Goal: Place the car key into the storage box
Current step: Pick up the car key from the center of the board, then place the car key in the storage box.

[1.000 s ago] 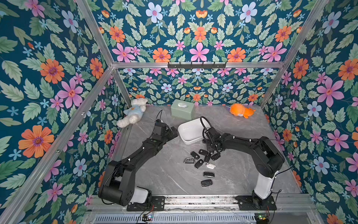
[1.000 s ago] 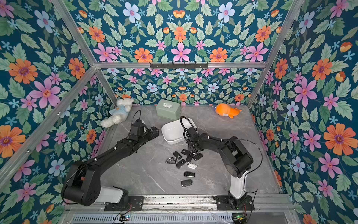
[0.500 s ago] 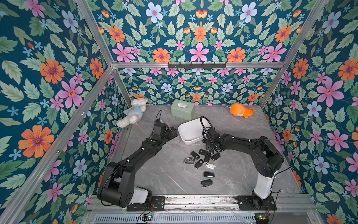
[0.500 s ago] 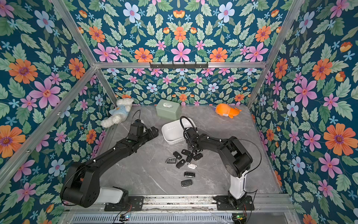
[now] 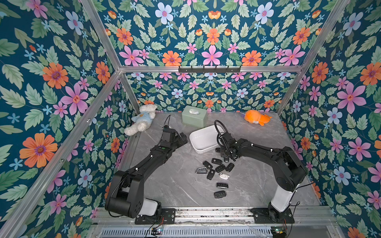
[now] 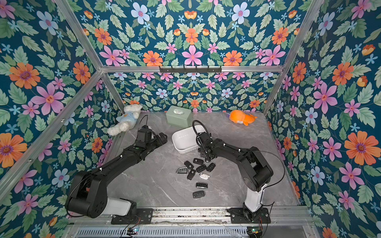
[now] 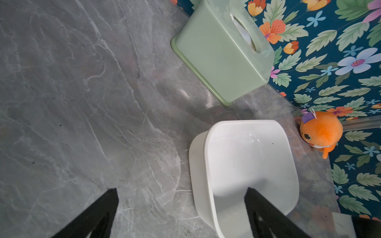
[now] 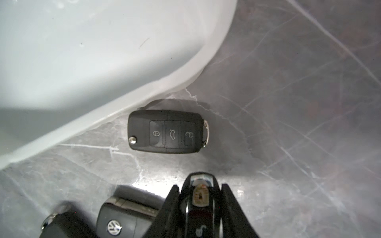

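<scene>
The storage box (image 5: 203, 142) is a white, shallow, lidless tub at mid table, seen in both top views (image 6: 183, 142). My right gripper (image 8: 199, 186) is shut on a glossy black car key (image 8: 201, 180) with a crest badge, low over the table just in front of the box (image 8: 82, 51). In a top view the right gripper (image 5: 226, 158) points down between the box and the key pile. My left gripper (image 7: 181, 190) is open and holds nothing. It hovers above the table to the left of the box, with no finger over the inside.
A black flip key (image 8: 167, 131) lies against the box's wall, a VW key (image 8: 121, 218) beside my right fingers. Several more keys (image 5: 216, 169) lie scattered toward the front. A sage-green tissue box (image 5: 194, 116), a white teddy (image 5: 142, 121) and an orange plush (image 5: 256, 117) line the back.
My right gripper's jaws have closed onto the black key. Both arms have stayed almost where they were.
</scene>
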You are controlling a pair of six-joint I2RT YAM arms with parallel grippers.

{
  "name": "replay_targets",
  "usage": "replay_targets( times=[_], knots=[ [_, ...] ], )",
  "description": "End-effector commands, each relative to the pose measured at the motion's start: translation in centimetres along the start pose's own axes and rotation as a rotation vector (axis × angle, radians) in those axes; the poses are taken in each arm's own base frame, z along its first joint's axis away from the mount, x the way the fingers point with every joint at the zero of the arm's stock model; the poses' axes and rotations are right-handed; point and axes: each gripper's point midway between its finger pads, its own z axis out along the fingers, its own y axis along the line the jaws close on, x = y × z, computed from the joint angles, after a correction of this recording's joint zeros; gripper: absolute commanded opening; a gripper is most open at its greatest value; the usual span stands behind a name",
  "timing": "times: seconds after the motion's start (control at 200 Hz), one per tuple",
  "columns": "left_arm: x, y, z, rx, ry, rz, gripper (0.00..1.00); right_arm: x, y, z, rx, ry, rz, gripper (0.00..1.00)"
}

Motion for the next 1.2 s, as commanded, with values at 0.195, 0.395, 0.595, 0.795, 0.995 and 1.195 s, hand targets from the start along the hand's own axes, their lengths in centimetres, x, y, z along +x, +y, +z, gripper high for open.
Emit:
replay_targets(
  times=[0.195, 0.395, 0.595, 0.795, 0.995, 1.195],
  knots=[
    [-0.3, 0.3, -0.1, 0.011, -0.011, -0.002, 0.99, -3.5, -1.7, -2.3, 0.032, -0.067, 0.01, 0.29],
    [-0.5, 1.0, -0.2, 0.007, -0.016, -0.014, 0.99, -7.2, -1.1, -3.8, 0.03, -0.135, -0.02, 0.29],
    [0.0, 1.7, -0.3, 0.004, -0.001, -0.024, 0.99, -11.6, 0.6, -4.2, 0.017, -0.198, -0.057, 0.29],
    [0.7, 2.4, -0.8, 0.001, 0.011, -0.028, 0.99, -15.1, 3.1, -3.4, -0.022, -0.229, -0.104, 0.29],
    [1.2, 2.8, -1.2, -0.008, 0.023, -0.01, 0.99, -16.9, 4.9, -0.9, -0.033, -0.213, -0.151, 0.29],
    [1.3, 2.9, -1.4, -0.014, 0.03, 0.015, 0.99, -17.4, 6.1, 1.4, -0.054, -0.194, -0.177, 0.29]
  ],
)
